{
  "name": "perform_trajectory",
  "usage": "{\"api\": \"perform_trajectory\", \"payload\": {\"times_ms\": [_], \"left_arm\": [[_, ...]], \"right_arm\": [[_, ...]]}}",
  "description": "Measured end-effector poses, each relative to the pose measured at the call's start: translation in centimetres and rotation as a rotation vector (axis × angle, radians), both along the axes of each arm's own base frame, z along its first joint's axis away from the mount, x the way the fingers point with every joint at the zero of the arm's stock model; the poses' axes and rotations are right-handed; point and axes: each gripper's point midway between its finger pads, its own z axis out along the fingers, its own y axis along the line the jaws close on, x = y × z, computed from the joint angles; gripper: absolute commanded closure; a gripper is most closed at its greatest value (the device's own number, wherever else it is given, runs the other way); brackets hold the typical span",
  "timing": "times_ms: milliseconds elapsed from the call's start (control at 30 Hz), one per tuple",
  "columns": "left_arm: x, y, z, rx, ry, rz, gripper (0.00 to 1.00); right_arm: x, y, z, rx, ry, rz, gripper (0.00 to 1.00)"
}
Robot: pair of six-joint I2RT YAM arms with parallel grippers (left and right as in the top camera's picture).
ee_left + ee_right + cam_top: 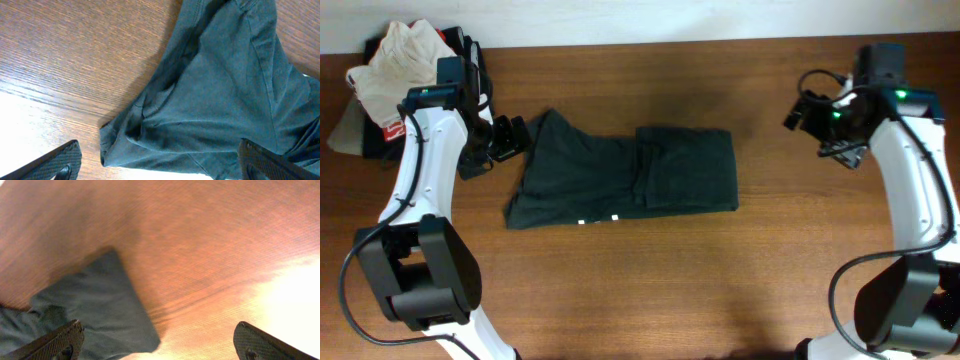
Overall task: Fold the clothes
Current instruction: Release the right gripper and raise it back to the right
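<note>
The dark T-shirt [630, 172] is laid out mid-table [650, 290], already doubled into a long band; the right end is squared, the left end kinda bunched. Nothing is gripped. The left gripper [162, 164] is spread wide right at that messy left edge, and the right gripper [160, 344] is spread wide too, well off to the right. Another fold looks due, so both ends probably need to be pinched cleanly.
</note>
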Motion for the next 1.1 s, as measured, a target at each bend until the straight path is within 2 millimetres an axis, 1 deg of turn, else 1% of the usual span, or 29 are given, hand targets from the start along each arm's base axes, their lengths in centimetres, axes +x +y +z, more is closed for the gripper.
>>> {"api": "perform_trajectory", "payload": {"times_ms": [33,133,200,267,333,400,533,633,767,900,1000,1100], "left_arm": [[0.0,0.0,0.0,0.000,0.000,0.000,0.01],[0.0,0.0,0.0,0.000,0.000,0.000,0.01],[0.0,0.0,0.0,0.000,0.000,0.000,0.01],[0.0,0.0,0.0,0.000,0.000,0.000,0.01],[0.0,0.0,0.0,0.000,0.000,0.000,0.01],[0.0,0.0,0.0,0.000,0.000,0.000,0.01],[0.0,0.0,0.0,0.000,0.000,0.000,0.01],[0.0,-0.1,0.0,0.000,0.000,-0.004,0.01],[0.1,-0.3,0.0,-0.001,-0.008,-0.044,0.01],[1.0,-1.2,0.0,-0.052,-0.048,-0.104,0.01],[1.6,-1.4,-0.6,-0.095,-0.063,-0.133,0.01],[1.8,-0.9,-1.9,-0.141,-0.051,-0.136,0.01]], "right_arm": [[-0.3,-1.0,-0.3,0.000,0.014,-0.024,0.01],[-0.6,-2.7,-0.6,0.001,0.026,-0.069,0.01],[-0.7,-3.5,-0.7,0.001,0.028,-0.088,0.01],[-0.8,-3.8,-0.7,-0.006,0.029,-0.094,0.01],[-0.8,-4.5,-0.8,-0.046,0.032,-0.109,0.01],[-0.7,-5.7,-0.7,-0.111,0.029,-0.133,0.01],[-1.2,-7.6,-0.7,-0.212,0.054,-0.173,0.01],[-1.4,-8.2,-0.7,-0.246,0.062,-0.186,0.01],[-1.5,-8.5,-0.7,-0.263,0.066,-0.192,0.01],[-1.5,-8.6,-0.6,-0.268,0.067,-0.195,0.01],[-1.5,-8.6,-0.6,-0.268,0.067,-0.194,0.01],[-1.5,-8.6,-0.6,-0.268,0.067,-0.194,0.01]]}}
